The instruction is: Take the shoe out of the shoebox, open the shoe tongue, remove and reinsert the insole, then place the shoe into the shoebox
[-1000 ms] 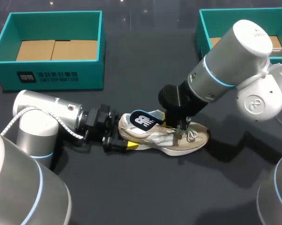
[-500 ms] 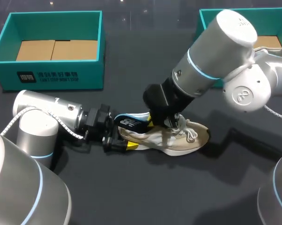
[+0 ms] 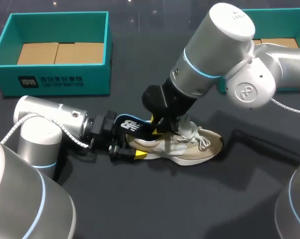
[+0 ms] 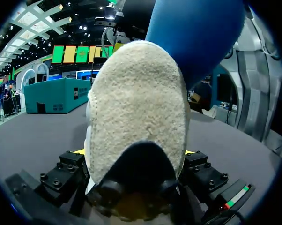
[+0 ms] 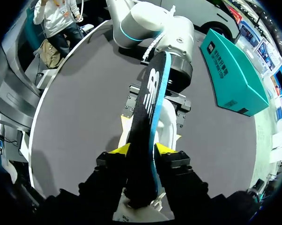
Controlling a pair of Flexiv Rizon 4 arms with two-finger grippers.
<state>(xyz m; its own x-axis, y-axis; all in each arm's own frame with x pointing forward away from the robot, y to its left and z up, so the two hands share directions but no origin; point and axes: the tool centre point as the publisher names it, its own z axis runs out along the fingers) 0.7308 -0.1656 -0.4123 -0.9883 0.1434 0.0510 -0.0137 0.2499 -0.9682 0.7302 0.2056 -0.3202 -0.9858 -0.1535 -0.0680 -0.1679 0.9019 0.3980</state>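
**Insole withdrawal, in progress.** The shoe (image 3: 192, 144) rests on its sole at the middle of the surface (image 3: 200, 204), out of the teal shoebox (image 3: 60, 79) at far left. Your left pincer (image 3: 131, 151) clamps the heel (image 4: 136, 117) from both sides. Your right pincer (image 5: 142, 150) pinches the dark insole (image 5: 151, 98) between its yellow tips. Over the last second your right arm (image 3: 210, 55) has swung left, carrying the insole back over the heel. By this evidence the insole is nearly free, and reinsertion follows.
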